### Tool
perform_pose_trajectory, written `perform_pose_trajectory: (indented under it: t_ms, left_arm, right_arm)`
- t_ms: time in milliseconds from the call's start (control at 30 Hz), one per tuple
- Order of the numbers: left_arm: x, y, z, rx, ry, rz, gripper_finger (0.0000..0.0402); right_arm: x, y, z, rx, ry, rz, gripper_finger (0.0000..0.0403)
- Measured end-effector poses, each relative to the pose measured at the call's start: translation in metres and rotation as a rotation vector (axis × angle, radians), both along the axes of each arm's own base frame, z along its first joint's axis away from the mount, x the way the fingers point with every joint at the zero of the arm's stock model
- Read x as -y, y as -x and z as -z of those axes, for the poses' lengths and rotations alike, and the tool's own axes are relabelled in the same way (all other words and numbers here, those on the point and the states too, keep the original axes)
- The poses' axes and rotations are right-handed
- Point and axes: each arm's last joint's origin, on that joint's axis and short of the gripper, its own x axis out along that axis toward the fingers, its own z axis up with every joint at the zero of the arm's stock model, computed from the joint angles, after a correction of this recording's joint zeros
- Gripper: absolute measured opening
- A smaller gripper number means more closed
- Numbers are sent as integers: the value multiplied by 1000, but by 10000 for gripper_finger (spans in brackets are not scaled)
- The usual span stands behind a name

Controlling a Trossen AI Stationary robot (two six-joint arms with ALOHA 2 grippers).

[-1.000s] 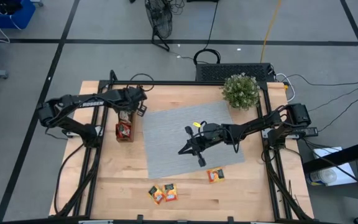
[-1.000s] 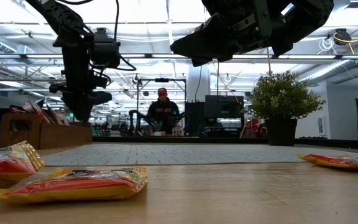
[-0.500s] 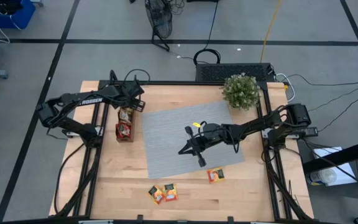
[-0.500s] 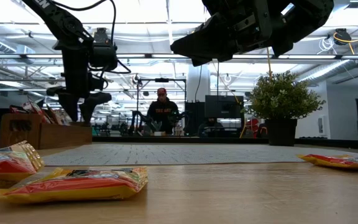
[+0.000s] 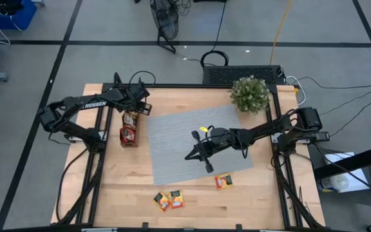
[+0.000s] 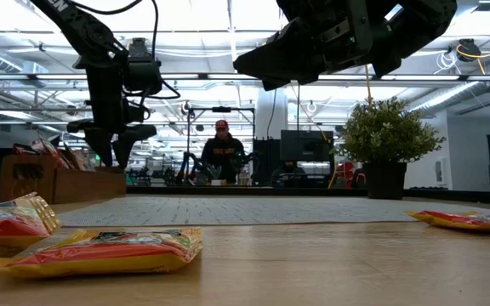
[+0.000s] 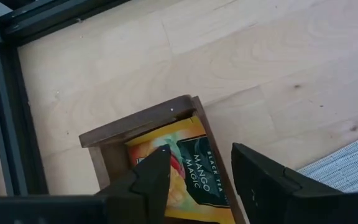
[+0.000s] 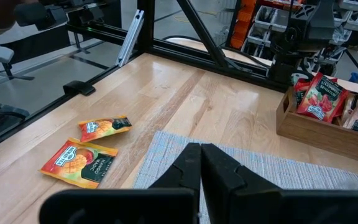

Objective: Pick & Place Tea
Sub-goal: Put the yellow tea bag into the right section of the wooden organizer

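Tea sachets sit in two places: several stand in the wooden tray (image 5: 129, 127) at the tabletop's (image 5: 250, 193) left side, and three loose sachets (image 5: 169, 200) lie near its front edge. The left claw (image 7: 197, 171) hovers just above the tray's end compartment, fingers spread and empty, over a yellow mango sachet (image 7: 185, 168) lying inside. Lifting straight up should clear the tray walls. The right claw (image 5: 198, 151), pressed together, hangs over the grey mat (image 5: 172, 145). A potted plant (image 5: 248, 93) stands at the back, well apart.
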Motion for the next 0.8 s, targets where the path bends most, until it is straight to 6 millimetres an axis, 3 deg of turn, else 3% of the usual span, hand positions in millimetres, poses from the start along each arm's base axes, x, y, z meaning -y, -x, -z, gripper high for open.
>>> perform_pose_trajectory:
  t_ms: [533, 800]
  left_arm:
    - [0, 7, 15, 13, 2, -27, 170]
    - [-5, 6, 14, 42, -27, -25, 170]
  right_arm:
    - [0, 0, 0, 0, 0, 0, 0]
    - [0, 0, 0, 0, 0, 0, 0]
